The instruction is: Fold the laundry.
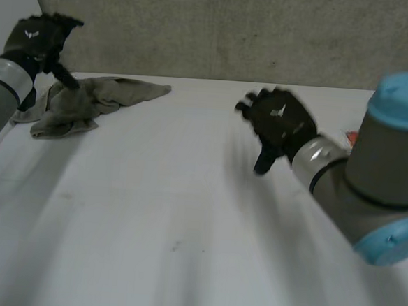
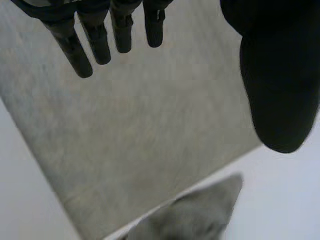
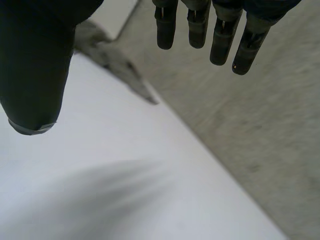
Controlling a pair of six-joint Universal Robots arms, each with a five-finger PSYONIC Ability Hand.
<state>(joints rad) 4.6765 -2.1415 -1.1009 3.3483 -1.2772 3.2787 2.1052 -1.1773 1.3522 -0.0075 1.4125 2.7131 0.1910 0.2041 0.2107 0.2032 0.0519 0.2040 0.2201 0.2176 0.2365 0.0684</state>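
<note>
While one crumpled grey cloth (image 1: 89, 99) lies on the white table (image 1: 185, 229), two black hands hang over the tabletop: the left hand (image 1: 38, 35) is just above the cloth, its fingers (image 2: 85, 45) straight and empty, and the right hand (image 1: 280, 120) is well apart from the cloth, its fingers (image 3: 220, 35) likewise extended, grasping nothing

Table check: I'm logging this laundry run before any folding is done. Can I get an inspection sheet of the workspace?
Surface: white table, a few faint specks.
Job's things: one grey cloth, crumpled and unfolded, at the table's far left.
Clutter: red thing partly hidden behind the right arm, too little in view to identify.
Hands: left hand open, over the cloth's left end, contact unclear; right hand open, over bare table, holding nothing.
Cables: nothing seen.
Surroundings: grey wall behind the table.
</note>
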